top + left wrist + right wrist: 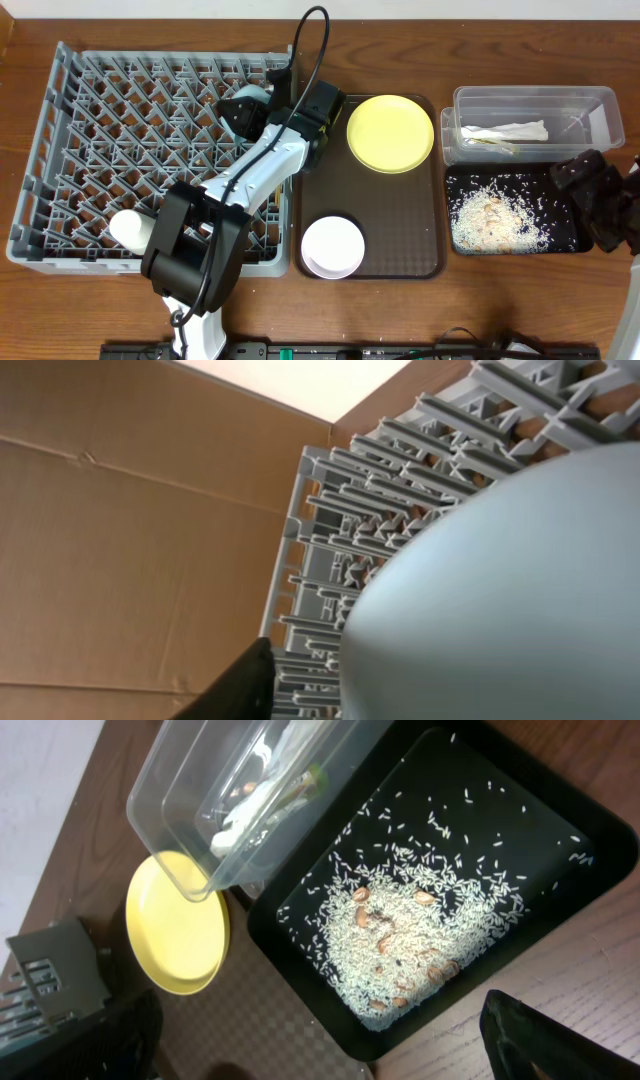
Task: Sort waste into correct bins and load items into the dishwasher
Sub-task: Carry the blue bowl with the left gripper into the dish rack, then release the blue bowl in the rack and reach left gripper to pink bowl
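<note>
The grey dishwasher rack [110, 130] fills the left of the table. My left gripper [247, 108] reaches over its back right part, at the light blue bowl [258, 94]. In the left wrist view the bowl [500, 590] fills the right side, and the one black finger [245, 685] that shows stands a little apart from its wall; the other finger is hidden. A yellow plate [390, 133] and a white dish [332, 246] lie on the brown tray. My right gripper [600, 195] hangs wide open and empty by the black tray [560, 810] of rice [410, 935].
The clear tub [590, 105] at the back right holds a white tissue [505, 130] and a wrapper. A small white cup [130, 228] sits in the rack's front left corner. The brown serving tray [400, 225] lies between the rack and the bins.
</note>
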You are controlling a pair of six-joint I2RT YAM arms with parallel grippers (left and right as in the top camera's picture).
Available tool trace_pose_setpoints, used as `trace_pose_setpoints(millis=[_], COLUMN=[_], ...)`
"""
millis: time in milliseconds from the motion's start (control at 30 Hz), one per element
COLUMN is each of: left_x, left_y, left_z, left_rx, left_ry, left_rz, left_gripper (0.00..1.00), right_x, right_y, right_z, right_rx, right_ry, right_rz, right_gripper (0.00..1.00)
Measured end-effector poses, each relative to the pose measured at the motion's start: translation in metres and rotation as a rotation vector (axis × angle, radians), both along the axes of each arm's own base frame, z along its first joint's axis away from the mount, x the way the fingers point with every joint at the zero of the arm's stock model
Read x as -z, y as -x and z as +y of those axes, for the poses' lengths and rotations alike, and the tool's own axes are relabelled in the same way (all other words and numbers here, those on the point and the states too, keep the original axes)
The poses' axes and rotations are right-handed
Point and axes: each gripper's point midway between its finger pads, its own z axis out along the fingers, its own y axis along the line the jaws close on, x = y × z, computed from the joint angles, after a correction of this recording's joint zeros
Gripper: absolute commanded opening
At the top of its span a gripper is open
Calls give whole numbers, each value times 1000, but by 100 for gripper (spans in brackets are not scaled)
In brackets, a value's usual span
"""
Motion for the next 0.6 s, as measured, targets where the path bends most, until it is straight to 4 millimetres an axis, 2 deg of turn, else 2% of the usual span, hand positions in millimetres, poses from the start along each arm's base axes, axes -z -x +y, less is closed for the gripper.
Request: trace_pose_setpoints(millis=[133, 300, 600], left_x=[3, 14, 43], left_y=[2, 7, 32], left_z=[-10, -34, -67], left_rx=[27, 94, 182], left_ry=[6, 50, 161], left_rz=[20, 72, 232], left_gripper=[39, 40, 45], right_x=[0, 0, 0], right_y=[0, 0, 0], right_z=[0, 0, 0], right_rx=[0, 0, 0], right_ry=[0, 0, 0], right_rz=[0, 0, 0], right_gripper=[99, 99, 99])
